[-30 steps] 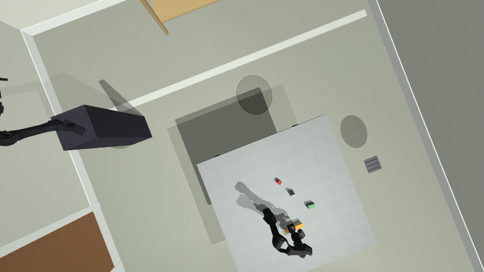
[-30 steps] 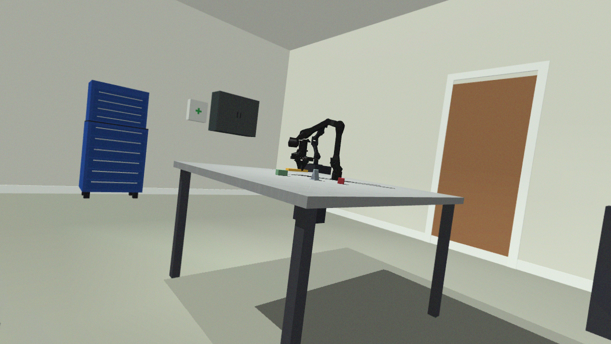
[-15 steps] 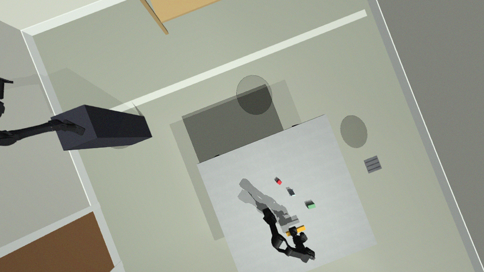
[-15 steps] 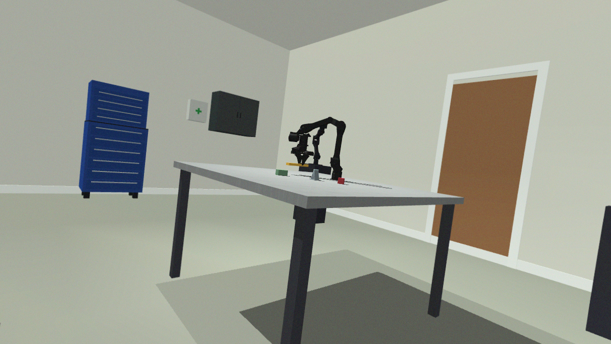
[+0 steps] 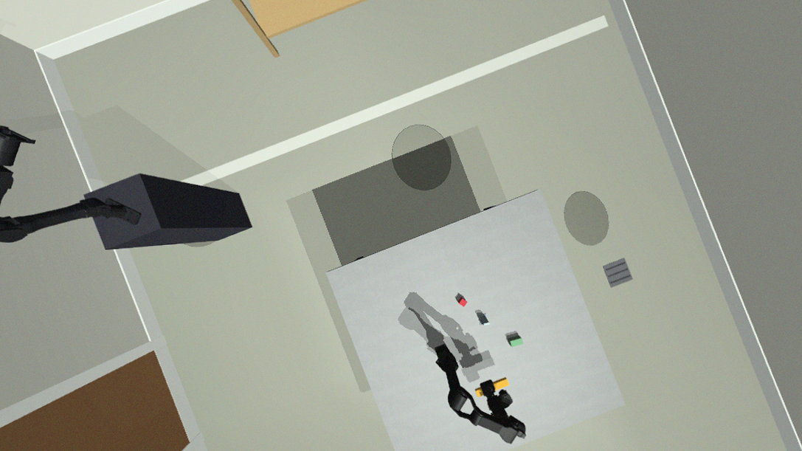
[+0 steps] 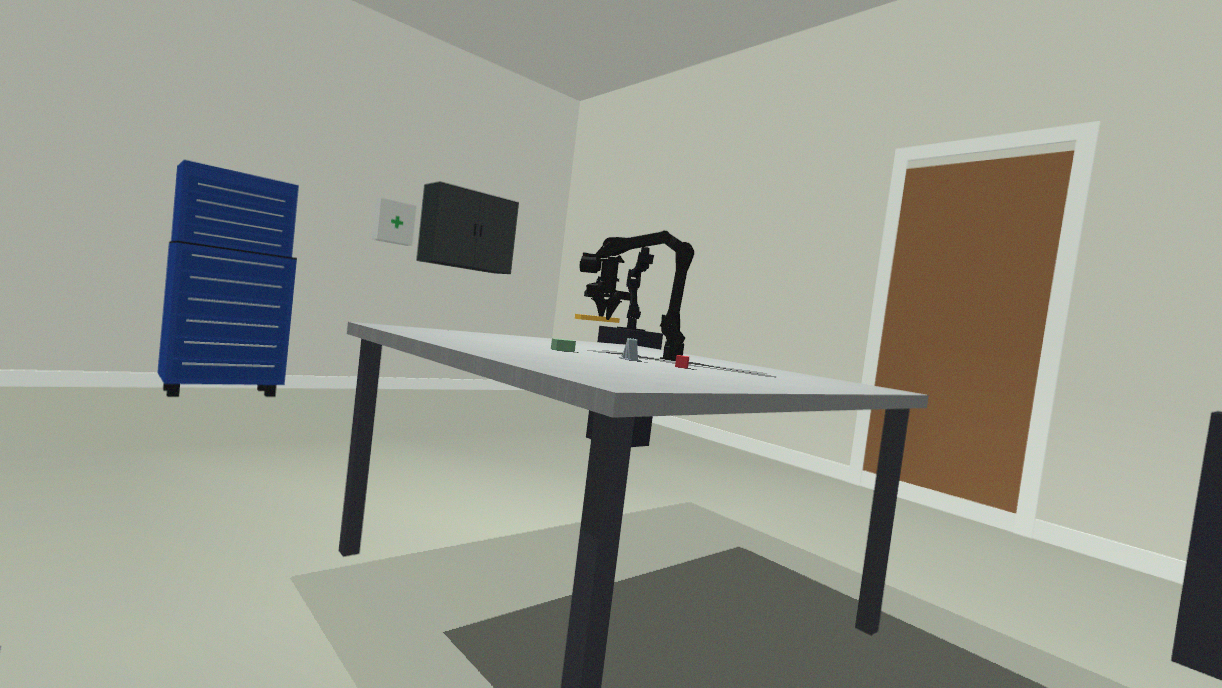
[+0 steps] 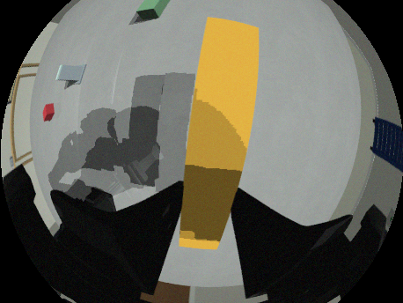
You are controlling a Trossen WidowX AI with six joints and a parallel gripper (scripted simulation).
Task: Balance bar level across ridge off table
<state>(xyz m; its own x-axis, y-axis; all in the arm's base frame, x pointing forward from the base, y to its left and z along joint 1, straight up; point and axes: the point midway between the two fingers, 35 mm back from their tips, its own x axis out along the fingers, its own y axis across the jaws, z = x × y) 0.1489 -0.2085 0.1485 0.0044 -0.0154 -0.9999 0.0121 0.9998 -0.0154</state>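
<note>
The gripper [image 5: 483, 390] [image 6: 607, 317] [image 7: 208, 190], partly open, clamps the yellow bar [image 5: 501, 383] [image 6: 584, 317] [image 7: 224, 88] above the table [image 5: 519, 247] [image 6: 478, 367] [image 7: 304, 132], presumably for clearance. The grey ridge [image 5: 484, 318] [image 6: 630, 350] [image 7: 71, 72] stands at twelve o'clock from it in the top view, awaiting the bar.

"Where's the bar [image 5: 501, 382] [image 6: 588, 317] [image 7: 226, 88]?"

"Between the fingers of the gripper [image 5: 488, 389] [image 6: 607, 317] [image 7: 208, 190], above the table [image 5: 520, 259] [image 6: 478, 364] [image 7: 308, 110], apart from it. That's upper centre of the wrist view, running downward."

"And the ridge [image 5: 487, 323] [image 6: 631, 350] [image 7: 71, 72]?"

"On the table. In the exterior view, the block [image 5: 515, 340] [image 6: 562, 345] [image 7: 151, 8] lies left of it, the cube [image 5: 462, 301] [image 6: 681, 362] [image 7: 48, 113] right."

"From the top?"

"Right of centre: cube uppermost, then ridge, block, and bar lowest."
</note>
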